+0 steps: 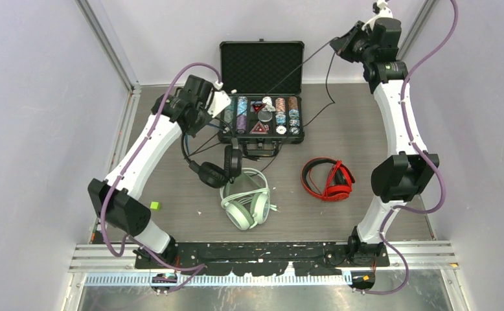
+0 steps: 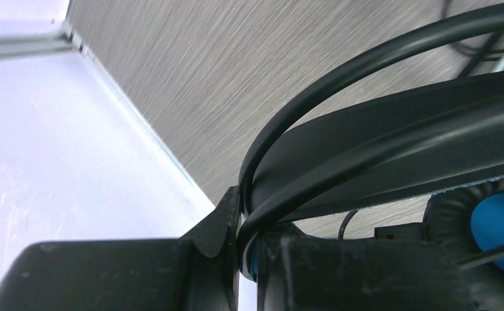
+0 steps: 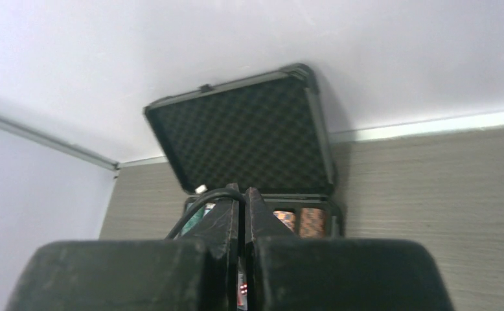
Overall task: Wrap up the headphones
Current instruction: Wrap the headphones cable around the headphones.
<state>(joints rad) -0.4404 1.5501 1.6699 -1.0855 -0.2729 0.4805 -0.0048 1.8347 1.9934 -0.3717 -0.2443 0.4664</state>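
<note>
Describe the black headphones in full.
The black headphones are bulky and matte-looking, with padded earcups and blue lining. They hang in the air near the mint-green pair, headband raised into the left tool, which is shut on it. Their black cable runs over the open case to the right tool, shut on it.

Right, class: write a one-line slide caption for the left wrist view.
Left end effector clamps the black headphones; their cable arches above the table.
</note>
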